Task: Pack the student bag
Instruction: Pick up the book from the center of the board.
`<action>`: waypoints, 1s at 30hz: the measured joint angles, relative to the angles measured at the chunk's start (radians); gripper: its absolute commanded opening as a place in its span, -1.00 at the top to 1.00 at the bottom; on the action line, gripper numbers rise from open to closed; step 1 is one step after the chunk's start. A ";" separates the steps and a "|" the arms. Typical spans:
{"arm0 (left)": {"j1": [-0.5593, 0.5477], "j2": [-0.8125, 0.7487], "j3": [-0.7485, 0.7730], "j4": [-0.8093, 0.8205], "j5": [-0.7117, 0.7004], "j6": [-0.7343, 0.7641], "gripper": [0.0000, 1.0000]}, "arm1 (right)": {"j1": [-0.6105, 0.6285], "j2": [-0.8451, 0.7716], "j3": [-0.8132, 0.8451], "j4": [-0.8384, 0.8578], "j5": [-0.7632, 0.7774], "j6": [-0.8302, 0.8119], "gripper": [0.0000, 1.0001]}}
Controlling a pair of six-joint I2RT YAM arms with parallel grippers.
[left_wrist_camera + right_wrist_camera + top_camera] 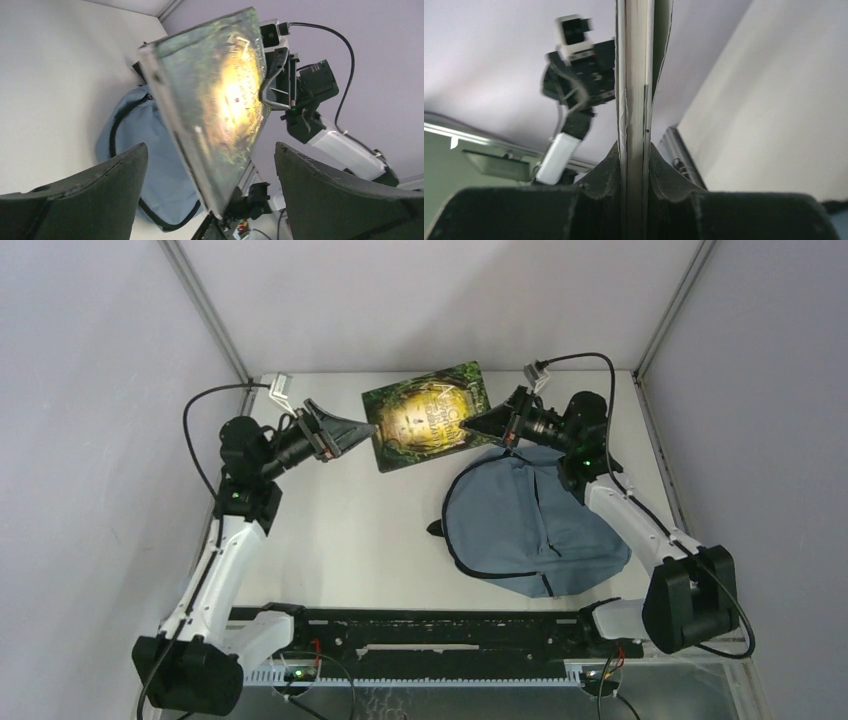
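A book (pixel 425 418) with a green and gold cover is held up off the table at the back middle. My right gripper (pixel 475 425) is shut on its right edge; in the right wrist view the two pads (pixel 606 165) press the book's page edge (pixel 634 75). My left gripper (pixel 362 428) is open at the book's left edge; in the left wrist view its jaws stand wide apart with the tilted book (pixel 225 100) just beyond them. The blue-grey student bag (pixel 530 525) lies flat below my right arm. It also shows in the left wrist view (pixel 145 145).
White walls and metal frame posts (pixel 210 310) close in the table's back and sides. A black rail (pixel 430 625) runs along the near edge between the arm bases. My right arm (pixel 320 85) shows behind the book in the left wrist view.
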 measured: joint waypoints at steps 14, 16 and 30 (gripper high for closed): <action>0.000 0.086 -0.093 0.349 0.056 -0.331 -0.36 | 0.125 0.188 -0.021 0.407 0.003 0.271 1.00; -0.002 0.099 -0.093 0.381 0.068 -0.362 -0.18 | 0.137 0.207 -0.021 0.425 0.005 0.280 1.00; 0.008 0.155 -0.079 0.283 0.106 -0.382 1.00 | 0.098 0.113 0.002 0.042 0.104 0.034 -0.26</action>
